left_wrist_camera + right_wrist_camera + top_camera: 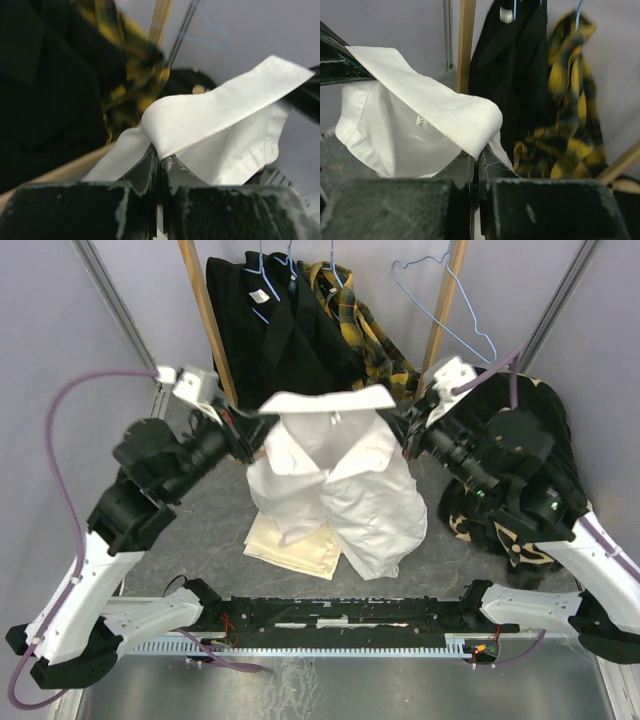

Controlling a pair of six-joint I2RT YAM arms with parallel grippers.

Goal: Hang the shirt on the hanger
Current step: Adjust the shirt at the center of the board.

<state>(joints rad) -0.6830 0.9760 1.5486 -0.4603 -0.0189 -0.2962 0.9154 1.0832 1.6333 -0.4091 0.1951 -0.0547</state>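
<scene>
The white shirt [345,475] hangs in the air between my two grippers, collar spread on top, body and sleeves drooping to the table. My left gripper [262,420] is shut on the shirt's left collar end; in the left wrist view the gripper [161,159] pinches the shirt [220,115]. My right gripper [398,423] is shut on the right collar end; in the right wrist view the gripper [476,159] pinches the shirt [430,107]. The empty light-blue hanger [440,302] hangs on the rail at the back right, apart from the shirt.
Black garments [270,330] and a yellow plaid garment [375,340] hang on blue hangers behind the shirt. A cream-yellow folded cloth [290,540] lies under the shirt. Dark patterned clothes [530,455] are piled at the right. Wooden posts [205,315] hold the rail.
</scene>
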